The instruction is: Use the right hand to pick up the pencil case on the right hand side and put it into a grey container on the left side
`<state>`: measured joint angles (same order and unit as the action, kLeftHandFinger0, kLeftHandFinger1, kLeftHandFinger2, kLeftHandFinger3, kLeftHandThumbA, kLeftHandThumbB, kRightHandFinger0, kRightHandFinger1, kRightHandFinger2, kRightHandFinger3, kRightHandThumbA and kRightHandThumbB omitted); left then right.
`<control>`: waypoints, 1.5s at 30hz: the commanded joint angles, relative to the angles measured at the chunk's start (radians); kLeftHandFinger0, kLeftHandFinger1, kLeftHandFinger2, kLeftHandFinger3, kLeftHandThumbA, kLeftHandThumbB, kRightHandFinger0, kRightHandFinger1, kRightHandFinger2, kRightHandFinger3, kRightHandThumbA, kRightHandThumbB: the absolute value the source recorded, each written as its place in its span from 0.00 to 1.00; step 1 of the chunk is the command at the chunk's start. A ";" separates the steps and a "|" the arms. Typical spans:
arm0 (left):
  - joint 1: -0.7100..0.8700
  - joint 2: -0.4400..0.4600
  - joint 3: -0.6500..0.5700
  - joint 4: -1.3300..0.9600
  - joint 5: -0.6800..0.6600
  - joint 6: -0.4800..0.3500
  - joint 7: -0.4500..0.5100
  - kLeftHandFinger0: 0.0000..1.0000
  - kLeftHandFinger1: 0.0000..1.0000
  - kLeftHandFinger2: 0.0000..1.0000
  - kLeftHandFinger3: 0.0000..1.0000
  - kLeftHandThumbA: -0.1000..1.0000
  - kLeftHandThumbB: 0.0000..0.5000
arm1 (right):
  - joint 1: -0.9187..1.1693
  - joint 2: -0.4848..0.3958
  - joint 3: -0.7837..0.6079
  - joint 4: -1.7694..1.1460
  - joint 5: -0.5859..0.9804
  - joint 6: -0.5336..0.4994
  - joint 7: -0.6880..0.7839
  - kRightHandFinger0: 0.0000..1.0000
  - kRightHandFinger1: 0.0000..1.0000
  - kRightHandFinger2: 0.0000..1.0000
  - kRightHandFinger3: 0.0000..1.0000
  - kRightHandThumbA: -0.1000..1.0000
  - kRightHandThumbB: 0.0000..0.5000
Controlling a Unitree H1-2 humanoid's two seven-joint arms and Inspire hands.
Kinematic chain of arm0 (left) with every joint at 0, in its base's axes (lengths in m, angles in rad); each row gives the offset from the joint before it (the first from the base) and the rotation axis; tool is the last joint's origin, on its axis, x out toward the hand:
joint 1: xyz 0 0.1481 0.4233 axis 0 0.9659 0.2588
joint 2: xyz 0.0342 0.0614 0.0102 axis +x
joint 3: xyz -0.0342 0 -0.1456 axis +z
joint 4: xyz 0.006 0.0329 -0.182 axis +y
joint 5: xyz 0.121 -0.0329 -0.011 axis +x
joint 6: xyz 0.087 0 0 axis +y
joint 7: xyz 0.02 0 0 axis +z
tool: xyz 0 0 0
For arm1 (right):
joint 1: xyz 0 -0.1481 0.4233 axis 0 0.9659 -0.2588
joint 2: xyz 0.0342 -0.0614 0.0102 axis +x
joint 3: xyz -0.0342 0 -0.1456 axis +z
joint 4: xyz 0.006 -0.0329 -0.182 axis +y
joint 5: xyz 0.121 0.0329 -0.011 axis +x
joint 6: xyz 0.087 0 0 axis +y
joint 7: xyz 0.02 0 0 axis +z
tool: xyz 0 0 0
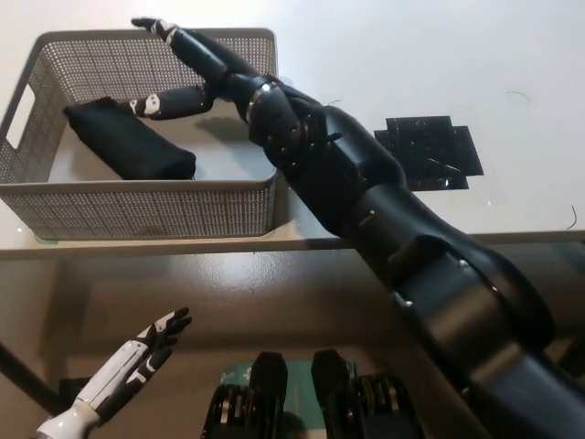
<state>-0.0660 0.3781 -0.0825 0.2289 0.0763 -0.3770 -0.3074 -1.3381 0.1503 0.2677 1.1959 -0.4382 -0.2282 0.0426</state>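
White tabletop [411,55] fills the upper half of the head view, glossy and bare but for a few thin dark squiggles near its right side; its front edge runs straight across just below the middle, and below that lies a dull beige floor. At 10 o'clock stands the grey container [137,210], a perforated mesh basket with a slot handle in its left wall, its near wall close to the table edge. The case [128,148], black and soft, lies flat on the basket floor, slanting from the left wall toward the middle, touching nothing above it. The right hand [187,69] is spread above the basket's far right corner, fingers apart and holding nothing, one finger reaching over the far rim, another pointing toward the case. At 2 o'clock a black cross-shaped mat [430,151] lies flat, well apart from the basket. No writing can be read anywhere. The left hand [146,352] rests at 7 o'clock below the table edge, fingers loosely apart, empty. Open table stretches right of the basket and beyond the mat.
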 commanded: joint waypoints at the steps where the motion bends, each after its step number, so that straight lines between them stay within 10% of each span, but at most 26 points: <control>1: -0.016 0.032 -0.001 -0.010 0.001 -0.012 -0.014 1.00 1.00 1.00 1.00 1.00 0.74 | 0.034 -0.054 -0.051 -0.205 0.104 0.032 0.104 1.00 1.00 1.00 1.00 1.00 0.99; 12: -0.001 0.029 -0.001 -0.020 -0.017 0.033 -0.017 1.00 1.00 1.00 1.00 1.00 0.80 | 0.296 -0.093 -0.188 -0.750 0.360 0.166 0.240 1.00 1.00 1.00 1.00 1.00 0.85; 28: 0.017 0.026 -0.006 0.016 -0.023 -0.010 -0.016 1.00 1.00 1.00 1.00 1.00 0.76 | 0.668 -0.156 -0.258 -1.352 0.659 0.330 0.267 1.00 1.00 1.00 1.00 1.00 1.00; 45: 0.034 0.028 0.001 0.021 -0.007 -0.017 0.001 1.00 1.00 1.00 1.00 1.00 0.73 | 1.048 -0.277 -0.308 -1.461 0.652 0.181 0.218 1.00 1.00 1.00 1.00 1.00 0.98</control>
<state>-0.0482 0.3745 -0.0967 0.2645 0.0762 -0.3680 -0.3072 -0.3902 -0.0663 0.0458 -0.0054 -0.0521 -0.0309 0.2068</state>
